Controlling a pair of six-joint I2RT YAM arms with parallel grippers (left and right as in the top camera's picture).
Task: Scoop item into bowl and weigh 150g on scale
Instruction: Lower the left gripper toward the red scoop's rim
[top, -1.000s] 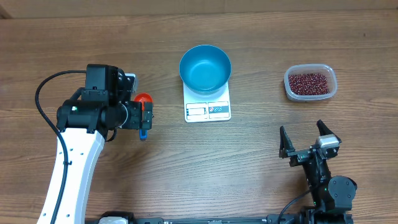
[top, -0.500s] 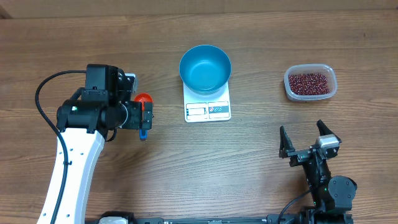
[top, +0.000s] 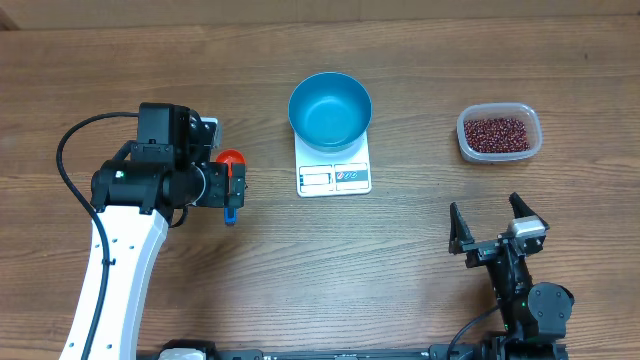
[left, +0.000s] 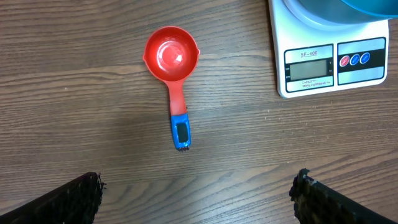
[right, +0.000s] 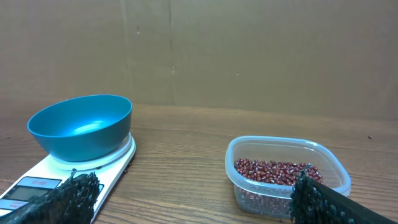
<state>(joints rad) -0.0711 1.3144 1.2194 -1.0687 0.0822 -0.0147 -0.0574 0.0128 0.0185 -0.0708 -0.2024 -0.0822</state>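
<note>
The blue bowl stands on the white scale at the table's middle back. The item, dark red beans, fills a clear tub at the back right. A red scoop with a blue-tipped handle lies left of the scale, empty. My left gripper hangs open above the table just short of the handle's end, touching nothing. My right gripper is open near the front right, facing the beans and the bowl, with nothing between its fingers.
In the overhead view the left arm covers part of the scoop. A brown wall rises behind the table in the right wrist view. Bare wood lies between the scale and the tub.
</note>
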